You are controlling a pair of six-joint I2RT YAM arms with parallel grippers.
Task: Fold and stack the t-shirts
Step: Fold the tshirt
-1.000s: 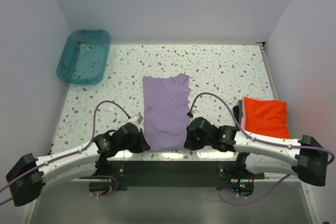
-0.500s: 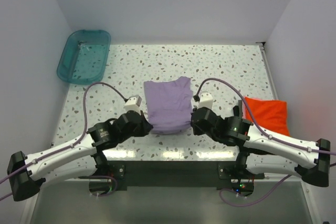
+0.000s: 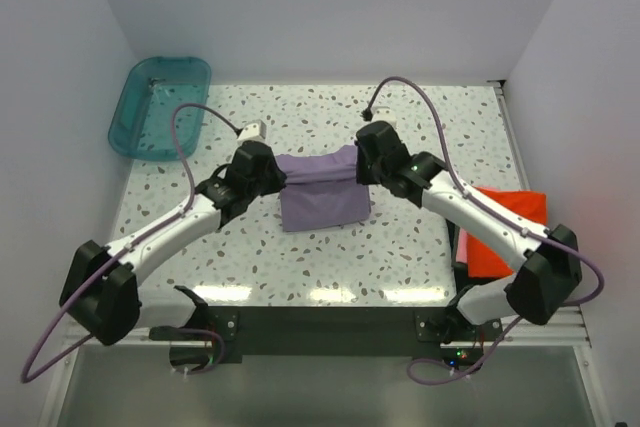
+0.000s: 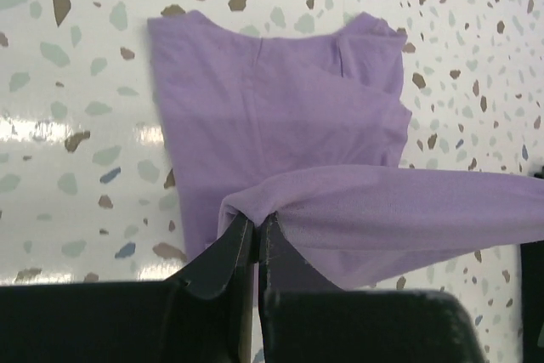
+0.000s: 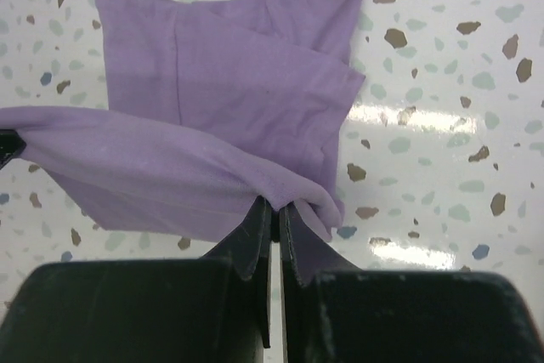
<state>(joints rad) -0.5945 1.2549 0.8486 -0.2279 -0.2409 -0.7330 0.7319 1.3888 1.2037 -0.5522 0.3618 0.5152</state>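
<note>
While the left gripper (image 4: 255, 229) and right gripper (image 5: 274, 210) are each clamped narrow on a corner of the purple tee (image 3: 325, 205), its lifted edge hangs stretched between them, above the half lying flat mid-table. Each pinch takes only a small tuck of cloth, so pulling the arms further apart could slip a corner free and drop the fold askew. Lowering one side sooner than the other would likely land the edge crooked against the collar end. The bottom layer may also drag, since the table (image 3: 430, 127) looks glossy and slick (glare patches show near the front). The orange tee (image 3: 512, 209) lies folded at the right edge, partly under the right arm, where a sweeping elbow could rumple it. Speckled terrazzo pattern covers the table, plain pale walls (image 3: 330, 7) close it on three sides, and a teal tub (image 3: 160, 112) sits in the far left corner.
</note>
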